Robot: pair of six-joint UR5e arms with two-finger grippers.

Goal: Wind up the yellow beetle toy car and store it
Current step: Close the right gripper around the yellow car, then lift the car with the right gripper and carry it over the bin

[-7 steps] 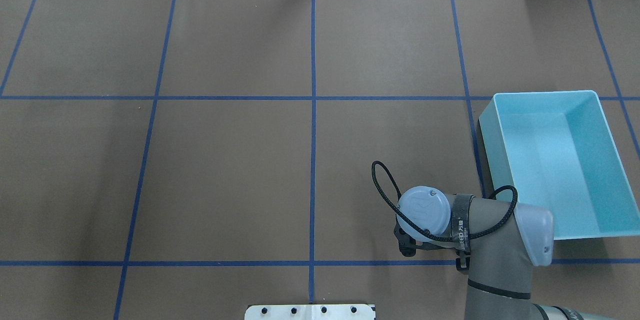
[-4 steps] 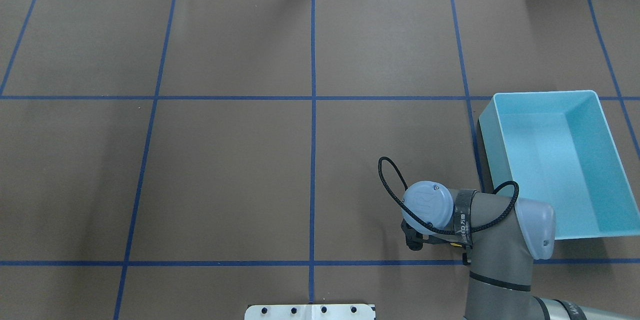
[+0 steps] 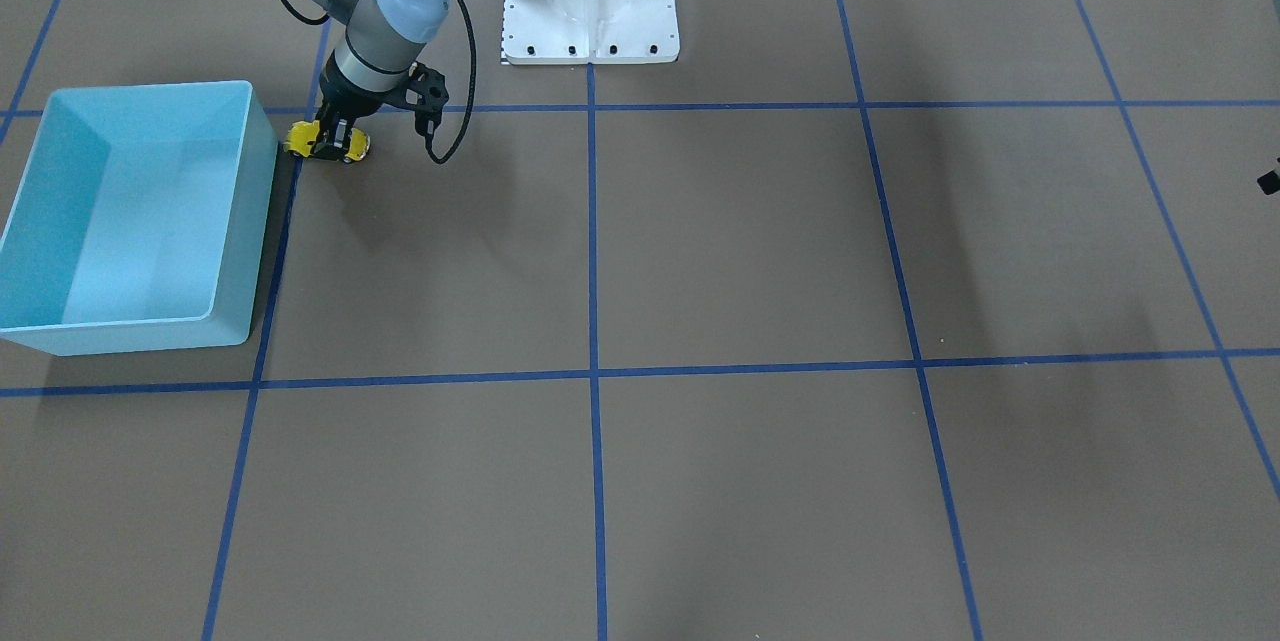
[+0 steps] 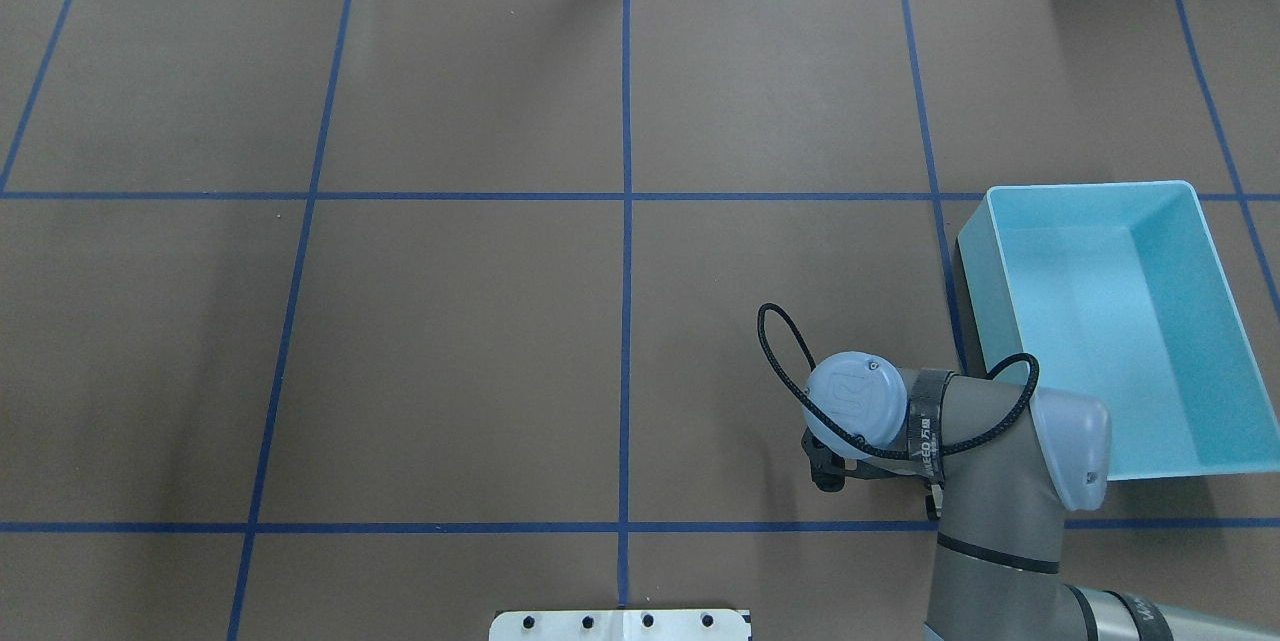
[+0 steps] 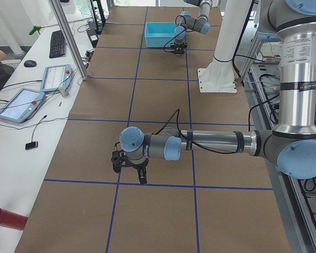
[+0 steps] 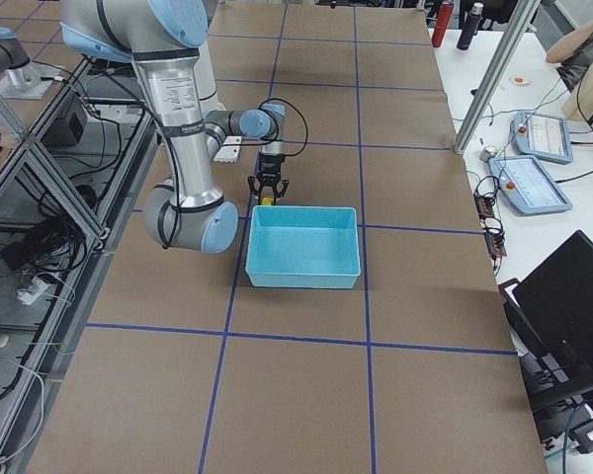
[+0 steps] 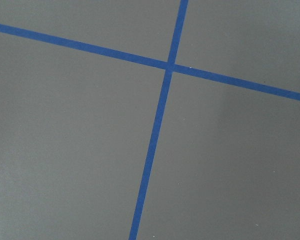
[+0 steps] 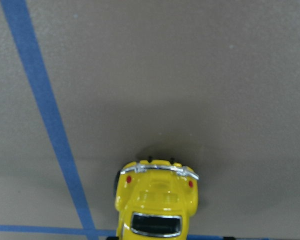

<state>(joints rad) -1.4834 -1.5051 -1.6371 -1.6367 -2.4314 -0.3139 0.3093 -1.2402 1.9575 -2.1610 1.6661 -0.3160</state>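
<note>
Yellow beetle toy car (image 3: 327,143) is low on the brown table (image 3: 700,241), outside the light blue bin (image 3: 262,221), just beside its corner on the robot's side, near a blue tape crossing (image 8: 45,115). Right gripper (image 3: 335,137) points down at a slant, fingers clamped across the car's body. Left gripper (image 5: 129,173) hangs over the mat, well apart; it's open.

A flat grey-brown surface (image 7: 65,150) fills the whole view, marked with two strips of blue tape. The slanting strip (image 7: 80,46) starts at the left edge and runs to the right edge, coming nearer as it goes. The upright strip (image 7: 152,150) runs from the far edge to the near edge, leaning slightly left as it comes nearer. Their crossing (image 7: 169,66) lies right of the middle, toward the far side.
</note>
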